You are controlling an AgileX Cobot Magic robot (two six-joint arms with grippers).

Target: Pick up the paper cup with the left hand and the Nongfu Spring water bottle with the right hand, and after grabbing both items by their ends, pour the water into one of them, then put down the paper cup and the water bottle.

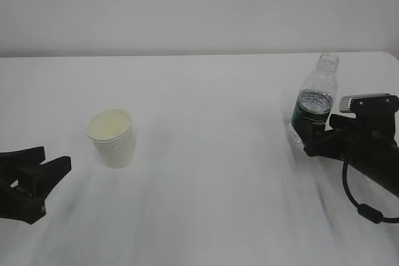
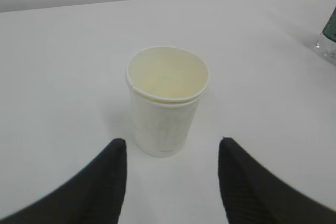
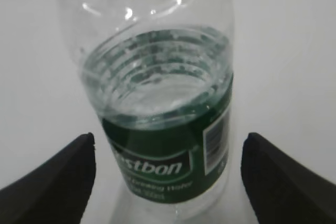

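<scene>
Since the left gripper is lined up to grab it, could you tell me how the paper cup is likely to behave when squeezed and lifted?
The paper cup looks empty and thin-walled, so it is probably very light and may dent under a firm squeeze. It stands upright on a base narrower than its rim, so a nudge from one finger could tip or slide it.

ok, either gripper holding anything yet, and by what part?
Nothing held. The left gripper is open short of the cup. The right gripper is open, its fingers clear of the bottle between them.
</scene>
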